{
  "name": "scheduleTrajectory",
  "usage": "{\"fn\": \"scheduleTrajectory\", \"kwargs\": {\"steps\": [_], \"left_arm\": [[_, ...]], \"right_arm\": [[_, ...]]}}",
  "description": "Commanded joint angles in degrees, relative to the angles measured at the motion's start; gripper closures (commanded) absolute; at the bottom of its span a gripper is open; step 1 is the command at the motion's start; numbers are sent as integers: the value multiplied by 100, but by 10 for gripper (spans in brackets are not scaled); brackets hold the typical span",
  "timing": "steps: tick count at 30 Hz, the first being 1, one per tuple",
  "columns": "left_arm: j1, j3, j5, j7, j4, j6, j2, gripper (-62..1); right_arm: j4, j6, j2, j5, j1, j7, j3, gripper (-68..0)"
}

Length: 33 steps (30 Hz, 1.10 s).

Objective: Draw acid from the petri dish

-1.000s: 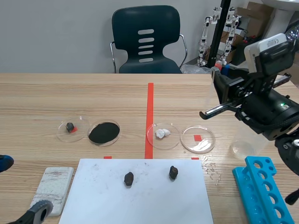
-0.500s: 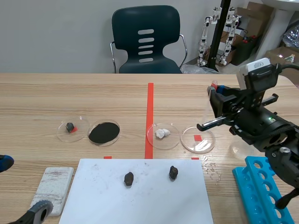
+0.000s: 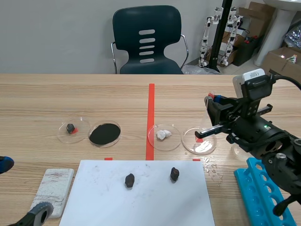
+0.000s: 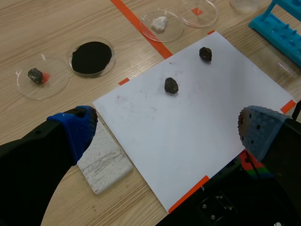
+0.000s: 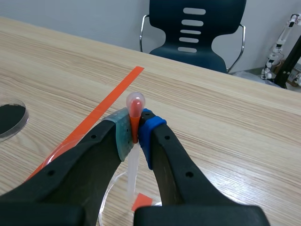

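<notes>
Light wooden table [image 3: 42, 99] set before a plain grey wall [image 3: 56, 33]; dark teal chair [image 3: 148, 37] behind it, cardboard boxes [image 3: 278, 59] nearby.

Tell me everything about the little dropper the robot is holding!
The thin clear plastic dropper has a rounded bulb on top, tinted orange-red. It stands nearly upright, bulb up, pinched below the bulb between the right pincer's dotted pads. Its pale stem points down over the clear round petri dish; whether the tip touches it cannot be seen.
</notes>
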Motion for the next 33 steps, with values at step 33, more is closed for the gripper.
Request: {"fn": "scheduleTrajectory", "kwargs": {"steps": [33], "left_arm": [[-17, -7, -57, -76, 44, -13, 39, -623]], "right_arm": [[-326, 85, 33, -264, 140, 638, 28, -11]]}}
